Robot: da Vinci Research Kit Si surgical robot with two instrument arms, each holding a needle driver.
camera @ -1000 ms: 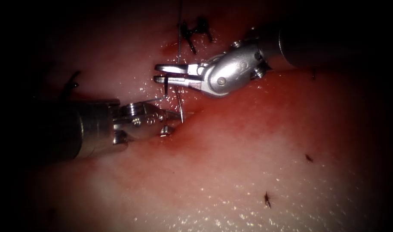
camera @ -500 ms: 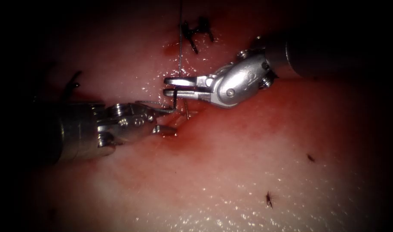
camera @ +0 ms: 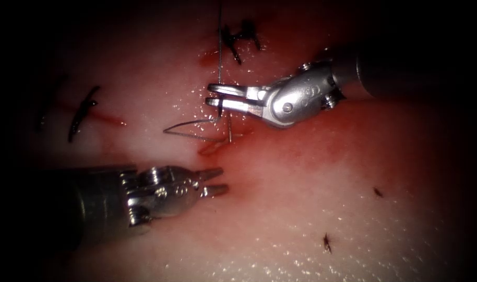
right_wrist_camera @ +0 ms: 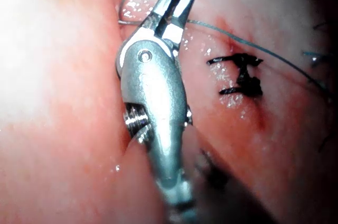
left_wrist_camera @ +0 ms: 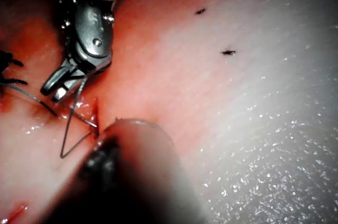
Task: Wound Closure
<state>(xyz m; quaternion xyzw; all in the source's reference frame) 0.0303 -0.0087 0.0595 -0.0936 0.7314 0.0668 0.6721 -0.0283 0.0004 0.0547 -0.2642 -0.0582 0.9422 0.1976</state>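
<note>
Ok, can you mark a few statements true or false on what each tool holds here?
1. The left arm's silver needle driver grips tissue. False: its jaws are open, holding nothing.
2. The right arm's silver needle driver is shut on the thin dark thread. True.
3. Black knotted stitches lie beyond the right tool. True.
4. A thread loop rests on the left tool. False: the loop lies on the pale pink tissue, apart from it.

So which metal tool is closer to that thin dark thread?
Right. The right arm's tool holds the thin dark thread; the left arm's tool sits below it, jaws open, holding nothing.
</note>
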